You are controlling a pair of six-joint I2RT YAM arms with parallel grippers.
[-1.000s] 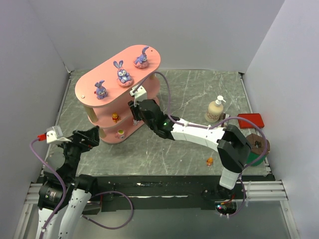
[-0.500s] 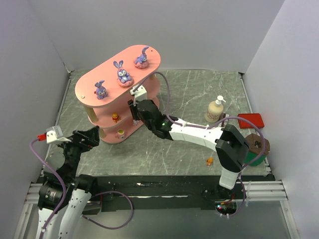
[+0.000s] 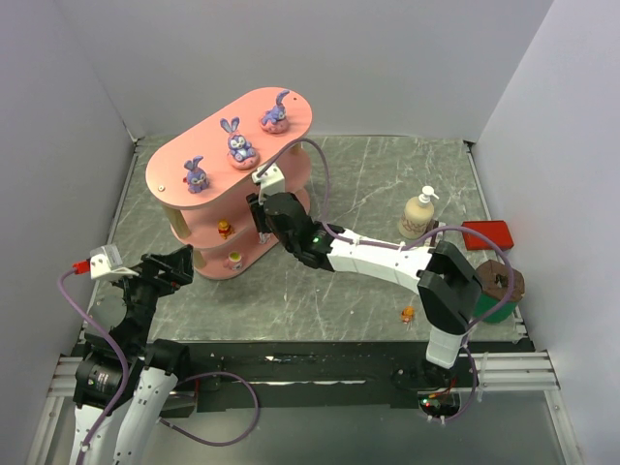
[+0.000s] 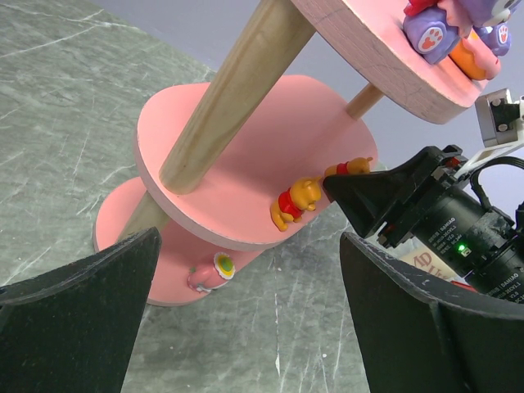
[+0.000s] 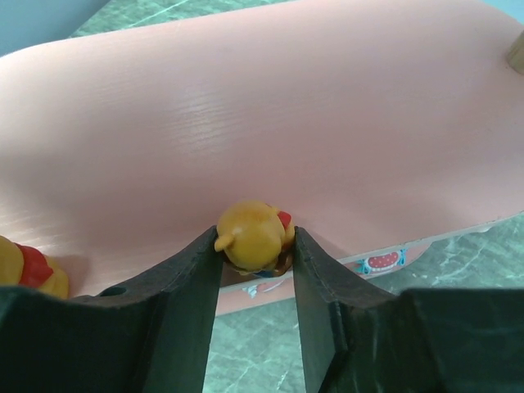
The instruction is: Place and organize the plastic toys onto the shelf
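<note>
While three purple bunnies point(image 3: 239, 143) stand on the shelf point(image 3: 170, 167), top board, an orange bear point(image 5: 254, 236) sits at the middle board's edge (a second bear point(image 4: 295, 201) close beside it). The right gripper point(image 3: 260, 211), arm stretched leftward, is releasing it from its narrow fingers. The left gripper point(image 3: 172, 263) hovers wide open nearby. Since a second ago, the right gripper has opened slightly.

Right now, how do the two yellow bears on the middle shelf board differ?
One bear sits between the fingers of the right gripper, which are opening to release it; the free bear has nothing touching it. Seen from the left wrist, the free bear shows in full, while the other is mostly hidden behind a finger. Shared: both are yellow with red tops and sit near the edge of the middle board.
</note>
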